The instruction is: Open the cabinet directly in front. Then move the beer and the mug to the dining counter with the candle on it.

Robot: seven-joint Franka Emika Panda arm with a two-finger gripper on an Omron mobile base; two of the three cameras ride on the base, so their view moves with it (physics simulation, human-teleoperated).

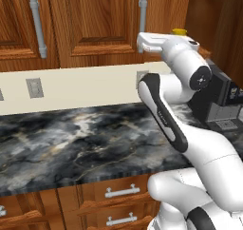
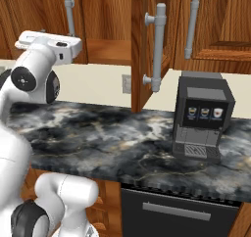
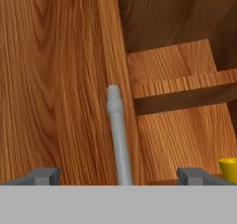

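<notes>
Gripper (image 3: 118, 177) is wide open with the cabinet (image 3: 55, 79) door's grey handle (image 3: 119, 140) dead centre between the tips, so watch your swing, because the yellow mug (image 3: 227, 168) sits just right on the shelf and you could clip it.

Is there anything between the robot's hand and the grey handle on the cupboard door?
No. In the hand view the open gripper has the cabinet's grey handle right between its fingertips, with nothing visible in front.

a dark coffee machine (image 2: 202, 116) stands on the marble counter (image 2: 112, 138), above a dark built-in appliance.
</notes>
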